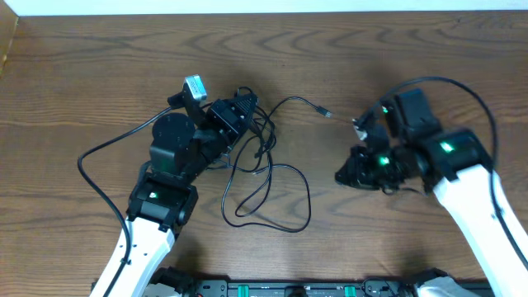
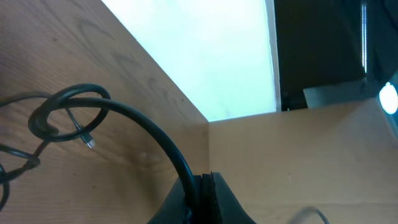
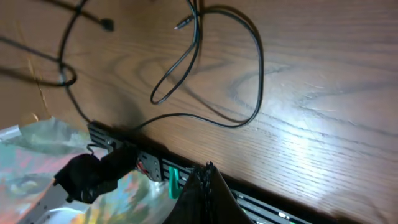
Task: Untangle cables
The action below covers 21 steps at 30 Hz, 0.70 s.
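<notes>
The cables (image 1: 268,169) are thin black cords lying in loose loops at the middle of the wooden table, and one plug end (image 1: 324,110) reaches to the right. My left gripper (image 1: 245,102) sits over the upper left of the tangle. In the left wrist view it (image 2: 202,184) is shut on a black cable (image 2: 149,127) that arcs away left into a small loop (image 2: 65,112). My right gripper (image 1: 340,176) hovers right of the loops, shut and holding nothing. In the right wrist view its shut tips (image 3: 208,171) hang above the table's front edge, with a cable loop (image 3: 252,74) farther off.
A black rail (image 3: 155,163) runs along the table's front edge, with crinkled shiny foil (image 3: 37,155) below it. The thick black cord (image 1: 103,153) of the left arm's camera curves over the table at left. A tan panel (image 2: 298,155) stands beyond the left gripper.
</notes>
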### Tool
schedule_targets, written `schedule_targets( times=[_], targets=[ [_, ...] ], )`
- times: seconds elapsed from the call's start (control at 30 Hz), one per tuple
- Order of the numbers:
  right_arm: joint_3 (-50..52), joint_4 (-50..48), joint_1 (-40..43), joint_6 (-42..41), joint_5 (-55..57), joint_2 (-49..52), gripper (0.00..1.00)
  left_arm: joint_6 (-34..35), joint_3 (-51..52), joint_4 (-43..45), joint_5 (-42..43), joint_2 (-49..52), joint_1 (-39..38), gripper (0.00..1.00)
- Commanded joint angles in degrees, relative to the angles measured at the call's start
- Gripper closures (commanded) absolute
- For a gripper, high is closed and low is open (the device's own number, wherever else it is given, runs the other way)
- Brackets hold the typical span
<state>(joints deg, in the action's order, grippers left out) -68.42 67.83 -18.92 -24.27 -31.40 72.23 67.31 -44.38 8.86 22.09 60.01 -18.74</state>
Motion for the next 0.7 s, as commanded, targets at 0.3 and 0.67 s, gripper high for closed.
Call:
schedule_targets(
  times=[0.3, 0.67],
  targets=[
    [-0.1, 2.4, 0.2, -4.7, 17.9, -19.7, 0.82, 6.4, -0.5, 0.5, -4.2, 0.3, -0.7, 0.92],
    [4.0, -5.2, -1.1, -7.0, 11.7, -19.3, 0.64, 14.5, -0.5, 0.8, -5.2, 2.3, -0.6, 0.92]
  ],
)
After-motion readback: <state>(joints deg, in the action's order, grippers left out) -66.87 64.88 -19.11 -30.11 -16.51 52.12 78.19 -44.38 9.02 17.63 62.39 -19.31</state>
